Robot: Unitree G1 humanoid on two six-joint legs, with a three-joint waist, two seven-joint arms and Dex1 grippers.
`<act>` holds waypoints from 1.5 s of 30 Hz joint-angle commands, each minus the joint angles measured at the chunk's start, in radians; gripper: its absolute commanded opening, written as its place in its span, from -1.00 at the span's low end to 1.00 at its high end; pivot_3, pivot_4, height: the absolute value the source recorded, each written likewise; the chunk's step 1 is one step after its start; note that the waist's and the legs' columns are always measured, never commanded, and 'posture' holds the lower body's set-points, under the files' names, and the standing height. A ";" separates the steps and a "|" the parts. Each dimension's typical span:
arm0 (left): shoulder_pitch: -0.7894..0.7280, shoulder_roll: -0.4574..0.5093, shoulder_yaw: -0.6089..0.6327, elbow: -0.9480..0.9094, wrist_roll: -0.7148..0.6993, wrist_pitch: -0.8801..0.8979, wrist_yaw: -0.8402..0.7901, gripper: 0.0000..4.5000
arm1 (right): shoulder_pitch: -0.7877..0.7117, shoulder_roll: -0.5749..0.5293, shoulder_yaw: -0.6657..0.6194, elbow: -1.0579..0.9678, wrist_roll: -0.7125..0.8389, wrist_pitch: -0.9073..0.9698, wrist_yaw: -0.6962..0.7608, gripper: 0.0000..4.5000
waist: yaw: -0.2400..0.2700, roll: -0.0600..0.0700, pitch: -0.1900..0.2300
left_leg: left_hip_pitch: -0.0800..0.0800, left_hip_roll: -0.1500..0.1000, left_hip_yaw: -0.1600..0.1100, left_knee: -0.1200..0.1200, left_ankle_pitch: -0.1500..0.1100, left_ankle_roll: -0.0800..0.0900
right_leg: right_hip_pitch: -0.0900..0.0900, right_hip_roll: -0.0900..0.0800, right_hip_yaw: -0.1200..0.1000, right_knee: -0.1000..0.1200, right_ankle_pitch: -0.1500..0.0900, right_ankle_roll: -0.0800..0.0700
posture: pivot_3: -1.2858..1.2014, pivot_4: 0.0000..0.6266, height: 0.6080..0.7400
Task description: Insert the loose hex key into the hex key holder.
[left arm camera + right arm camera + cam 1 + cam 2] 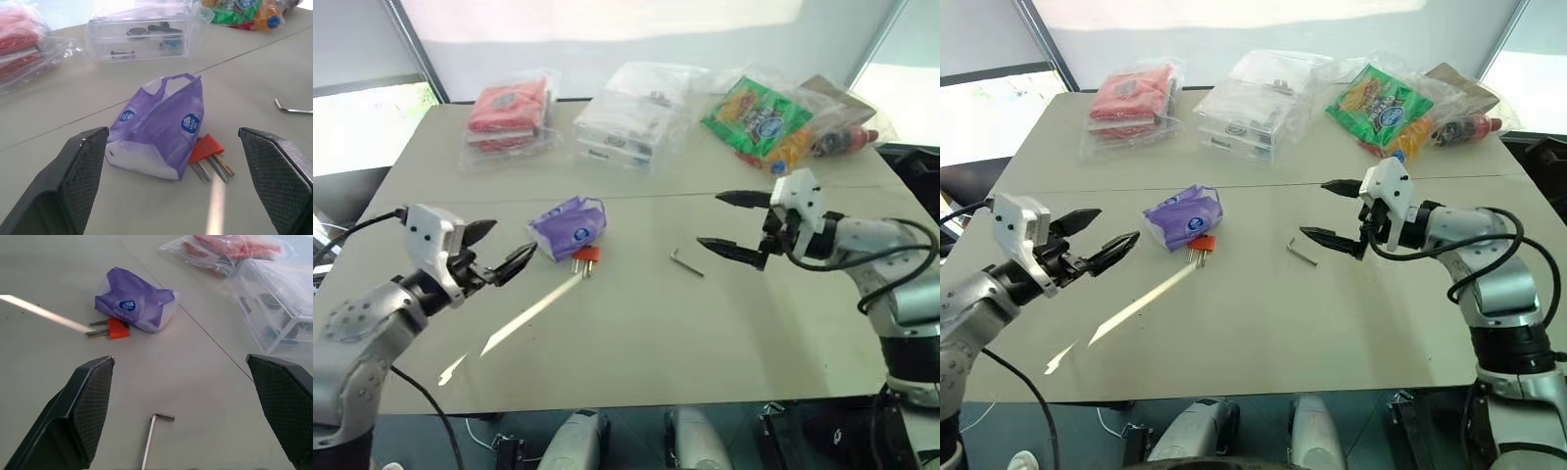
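The loose hex key (686, 262) lies flat on the tabletop (636, 343) near its middle, well clear of every edge, apart from all other things. The hex key holder (585, 256) lies to its left, its prongs pointing toward the near edge, its red-orange body touching and partly tucked under a purple-and-white soft packet (567, 227).

The left end effector (501, 250) hovers over the left part of the tabletop, jaws spread wide and empty, pointing at the packet. The right end effector (732, 225) hovers just right of the hex key, jaws likewise wide apart with nothing between them.

Along the far edge lie a red bagged pack (507, 111), a clear plastic drawer box (626, 122) and a green snack bag (754, 116).
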 commanded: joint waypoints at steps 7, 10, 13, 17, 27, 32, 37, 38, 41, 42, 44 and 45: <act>-0.024 0.032 0.038 -0.001 -0.056 0.021 -0.010 0.97 | -0.067 0.007 0.005 0.032 -0.012 -0.028 0.025 1.00 | 0.000 0.000 0.000 | 0.000 0.000 0.000 0.000 0.000 0.000 | 0.000 -0.002 0.000 0.000 0.000 0.000 | 0.03 -0.52 1.00; -0.024 0.036 0.042 -0.001 -0.067 0.022 -0.006 0.97 | -0.066 0.013 0.005 0.030 -0.017 -0.029 0.024 1.00 | 0.000 0.000 0.000 | 0.000 0.000 0.000 0.000 0.000 -0.001 | 0.000 -0.002 0.000 0.000 0.000 0.000 | 0.03 -0.52 1.00; -0.022 0.040 0.040 -0.001 -0.070 0.023 -0.004 0.97 | -0.065 0.019 0.007 0.030 -0.021 -0.034 0.020 1.00 | 0.000 0.000 0.000 | 0.000 0.000 0.000 0.000 0.000 -0.001 | 0.000 -0.002 0.000 0.000 0.000 0.000 | 0.03 -0.52 1.00; -0.022 0.043 0.036 0.003 -0.076 0.026 0.004 0.97 | -0.064 0.028 0.009 0.026 -0.022 -0.034 0.015 1.00 | 0.000 0.000 0.000 | 0.000 0.000 0.000 0.000 0.000 -0.001 | 0.000 -0.002 0.000 0.000 0.000 0.000 | 0.03 -0.52 1.00; -0.009 0.030 0.004 0.034 -0.034 0.019 0.028 0.97 | -0.058 0.040 0.006 0.013 -0.019 -0.026 0.002 1.00 | 0.000 0.000 0.000 | 0.000 0.000 0.000 0.000 0.000 -0.001 | 0.000 -0.002 0.000 0.000 0.000 0.000 | 0.03 -0.52 1.00; -0.025 -0.027 -0.079 0.117 0.059 -0.028 0.070 0.97 | -0.046 0.054 0.011 -0.007 -0.017 -0.021 -0.017 1.00 | 0.001 0.000 0.000 | 0.000 0.000 0.000 0.000 0.000 -0.001 | 0.000 -0.002 0.000 0.000 0.000 0.000 | 0.03 -0.52 1.00; -0.098 -0.123 -0.190 0.246 0.159 -0.083 0.113 0.97 | -0.031 0.069 0.013 -0.038 -0.012 -0.008 -0.041 1.00 | 0.003 0.000 0.000 | 0.000 0.000 0.000 0.000 0.000 -0.001 | 0.000 -0.002 0.000 0.000 0.000 0.000 | 0.03 -0.52 1.00; -0.117 -0.140 -0.202 0.265 0.169 -0.088 0.120 0.97 | -0.028 0.071 0.013 -0.045 -0.011 -0.004 -0.045 1.00 | 0.003 0.000 0.000 | -0.001 0.000 0.000 0.000 0.000 -0.001 | 0.000 -0.002 0.000 0.000 0.000 0.000 | 0.03 -0.52 1.00; -0.166 -0.183 -0.229 0.323 0.205 -0.105 0.139 0.97 | -0.019 0.075 0.009 -0.064 -0.007 0.007 -0.058 1.00 | 0.002 0.000 0.000 | -0.001 0.000 0.000 0.001 0.000 -0.001 | 0.000 -0.002 0.000 0.000 0.001 0.000 | 0.03 -0.52 1.00; -0.183 -0.198 -0.241 0.349 0.220 -0.114 0.146 0.97 | -0.014 0.076 0.008 -0.072 -0.006 0.011 -0.063 1.00 | 0.002 0.000 0.000 | -0.001 0.000 0.000 0.000 0.000 -0.001 | -0.001 -0.002 0.000 0.000 0.000 0.000 | 0.03 -0.52 1.00; -0.210 -0.226 -0.263 0.394 0.248 -0.131 0.154 0.97 | -0.006 0.078 0.006 -0.086 -0.002 0.019 -0.072 1.00 | 0.000 0.000 0.000 | -0.001 0.000 0.000 0.000 0.000 -0.001 | -0.001 -0.002 0.000 0.000 0.001 0.000 | 0.03 -0.52 1.00; -0.217 -0.233 -0.272 0.409 0.266 -0.142 0.157 0.97 | -0.002 0.078 0.005 -0.092 -0.001 0.021 -0.075 1.00 | 0.000 0.000 0.000 | -0.001 0.000 0.000 0.000 0.000 -0.001 | -0.001 -0.002 0.000 0.000 0.001 0.000 | 0.03 -0.52 1.00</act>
